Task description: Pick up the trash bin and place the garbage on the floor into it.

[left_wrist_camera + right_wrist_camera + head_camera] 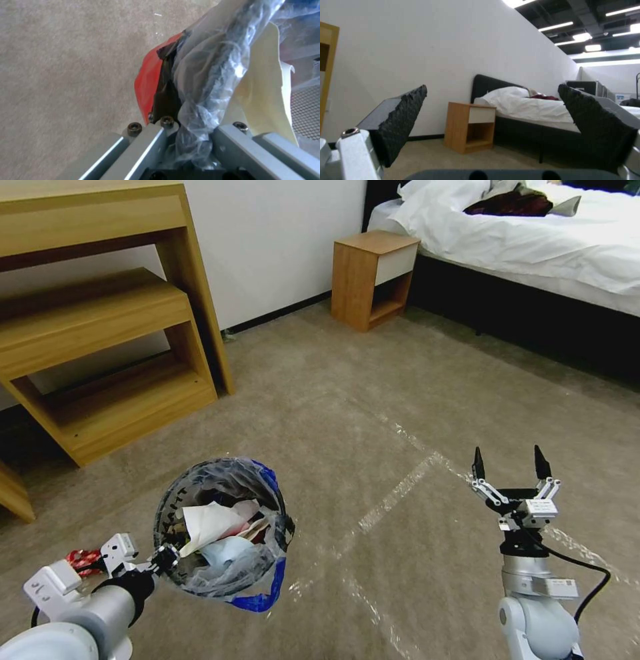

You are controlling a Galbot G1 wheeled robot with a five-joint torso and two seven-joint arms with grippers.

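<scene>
The left gripper (163,559) is clamped on the rim of the trash bin (223,533), pinching the dark wall and the clear liner bag (206,82) together, so the bin hangs off the floor (373,400) at the robot's lower left, tipped with its mouth towards the head camera. Inside lie the garbage (217,527): white tissue, a pale blue mask, red scraps. The right gripper (512,468) is held up over the carpet on the right, fingers spread wide and holding nothing, pointing towards the nightstand (470,126) and bed (526,107).

The main risk is the hold itself: one pinch on a thin rim, partly through slippery crinkled plastic. If the bag slides between the fingers, I judge the bin could twist or drop. Because it is tilted, a quick swing of the arm or a turn of the base could spill the tissue back out. A red item (81,560) sits just behind the left wrist; what it is I cannot tell
</scene>
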